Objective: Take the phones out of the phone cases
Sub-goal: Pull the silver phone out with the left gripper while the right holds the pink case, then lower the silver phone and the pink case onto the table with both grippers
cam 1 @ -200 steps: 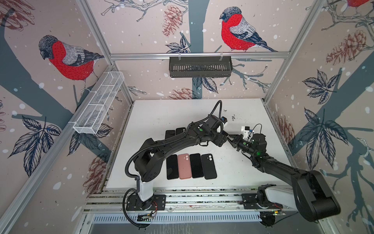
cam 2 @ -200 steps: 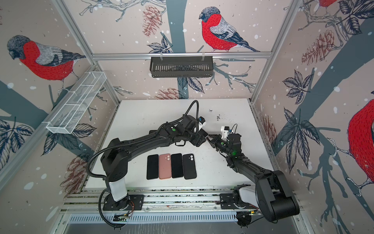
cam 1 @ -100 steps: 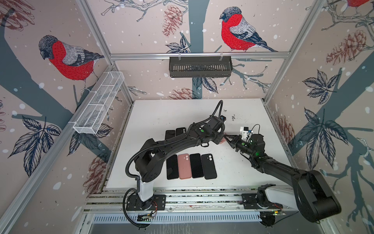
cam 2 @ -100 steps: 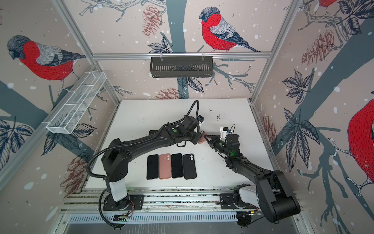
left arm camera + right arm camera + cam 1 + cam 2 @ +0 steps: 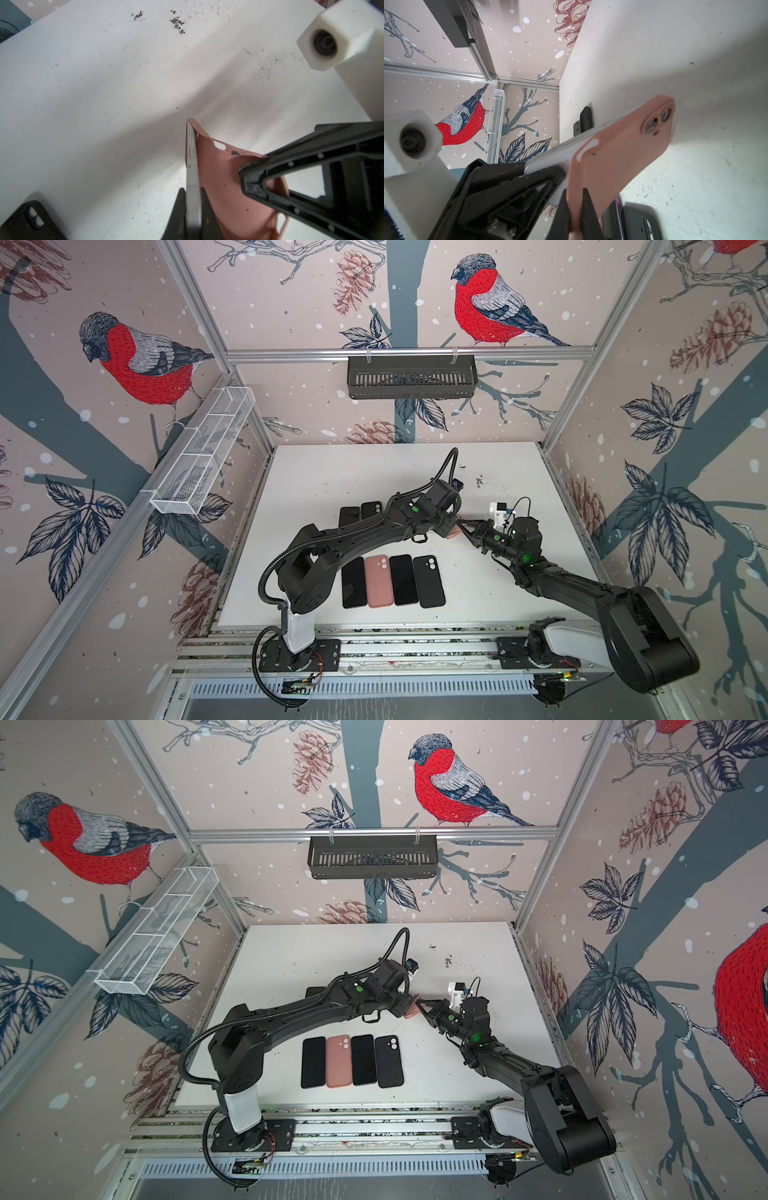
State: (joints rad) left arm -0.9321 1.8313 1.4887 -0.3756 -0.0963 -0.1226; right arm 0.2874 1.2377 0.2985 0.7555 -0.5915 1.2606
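The pink phone case [image 5: 623,149] hangs in the air over the middle of the white table [image 5: 332,472], half peeled off the silver phone [image 5: 192,166]. My left gripper [image 5: 192,190] is shut on the phone's thin edge. My right gripper [image 5: 575,191] is shut on the case's freed end, close beside the left one. The far end of the phone, by the camera holes, still sits in the case. In both top views the case [image 5: 454,533] [image 5: 411,1013] shows only as a small pink patch between the left gripper [image 5: 449,526] and the right gripper [image 5: 466,526].
A row of phones and cases lies near the table's front: black [image 5: 353,583], pink [image 5: 379,580], black [image 5: 403,580], black [image 5: 428,580]. Two more black ones [image 5: 359,510] lie behind the left arm. A white wire basket [image 5: 203,456] and a black basket [image 5: 411,377] hang on the walls.
My left gripper has closed from open onto the phone's edge. The right gripper has kept its hold on the case, and the pair has barely shifted.
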